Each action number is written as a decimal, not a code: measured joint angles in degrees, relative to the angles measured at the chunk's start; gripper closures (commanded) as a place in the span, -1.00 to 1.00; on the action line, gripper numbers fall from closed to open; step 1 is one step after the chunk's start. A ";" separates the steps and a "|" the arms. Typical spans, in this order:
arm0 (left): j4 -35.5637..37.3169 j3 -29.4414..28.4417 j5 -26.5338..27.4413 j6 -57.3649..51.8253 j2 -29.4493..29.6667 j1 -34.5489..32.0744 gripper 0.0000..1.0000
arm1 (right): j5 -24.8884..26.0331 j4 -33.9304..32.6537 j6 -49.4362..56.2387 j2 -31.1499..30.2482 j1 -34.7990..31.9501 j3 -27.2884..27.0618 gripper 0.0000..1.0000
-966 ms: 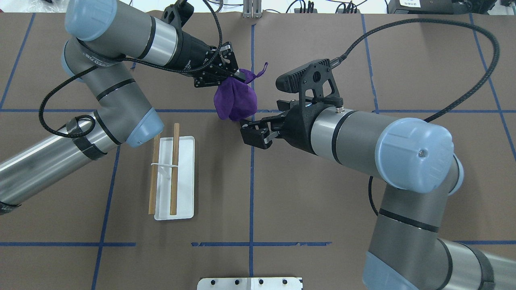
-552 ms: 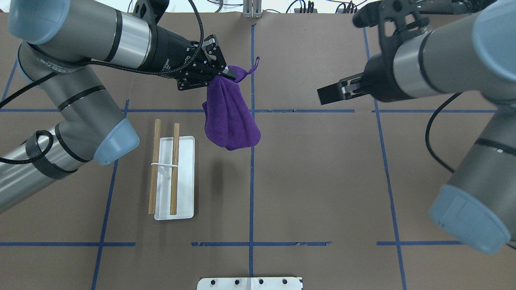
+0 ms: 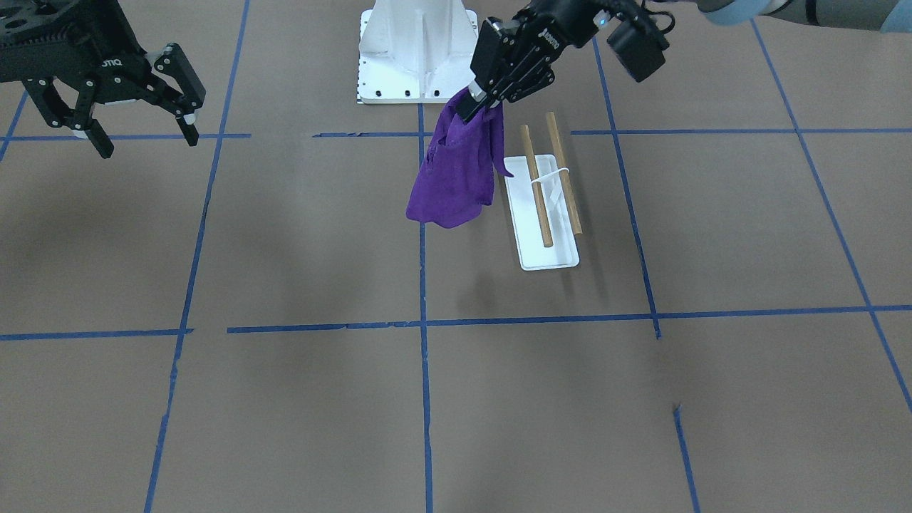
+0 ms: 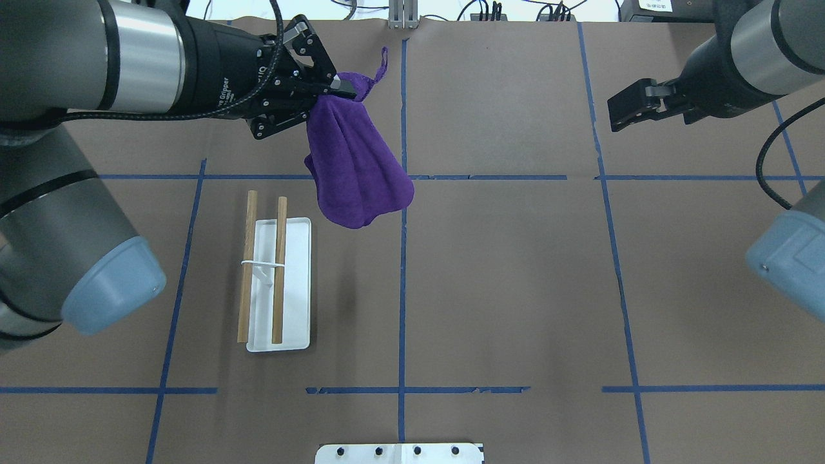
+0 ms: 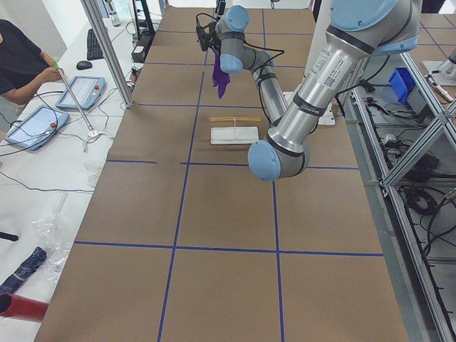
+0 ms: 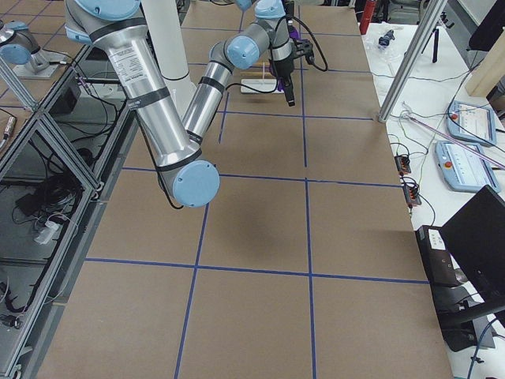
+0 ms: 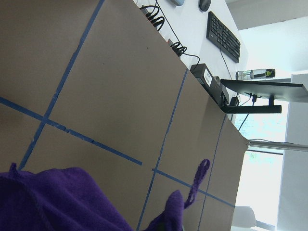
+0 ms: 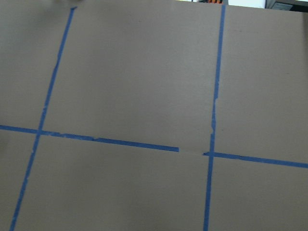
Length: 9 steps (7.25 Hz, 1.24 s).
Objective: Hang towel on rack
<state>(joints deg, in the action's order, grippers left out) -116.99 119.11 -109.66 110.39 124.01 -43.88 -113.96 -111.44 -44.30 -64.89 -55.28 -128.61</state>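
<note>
In the overhead view, the rack (image 4: pixel 296 290) stands on the worktop (image 4: pixel 503 270) at the lower left of centre. It is a white base carrying two wooden bars. Farther back, up and to the right of it in the frame, the towel (image 4: pixel 353 164) hangs bunched from the left gripper (image 4: pixel 338 87), which pinches its top corner. The towel is clear of the worktop and apart from the rack. Its loop (image 4: pixel 381 59) sticks up past the fingertips. At the upper right, well apart, hovers the right gripper (image 4: pixel 622 113). The front view shows its fingers (image 3: pixel 96 139) spread wide.
</note>
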 measured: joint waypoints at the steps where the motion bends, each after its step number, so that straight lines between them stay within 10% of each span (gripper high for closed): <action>1: 7.12 4.05 6.21 0.06 -0.11 3.09 1.00 | -0.12 -2.44 2.96 -0.84 -1.25 0.24 -1.00; 4: 28.85 13.15 23.59 0.11 -0.28 14.02 1.00 | -0.94 -9.01 12.69 -3.03 -5.35 0.47 -1.00; 9: 51.42 17.67 33.00 14.66 -0.90 25.14 1.00 | -9.55 -9.10 27.08 -9.10 -14.76 4.08 -1.00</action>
<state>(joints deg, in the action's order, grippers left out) -65.58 136.78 -76.66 125.05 123.11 -18.74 -123.51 -120.55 -17.22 -73.99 -70.04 -124.53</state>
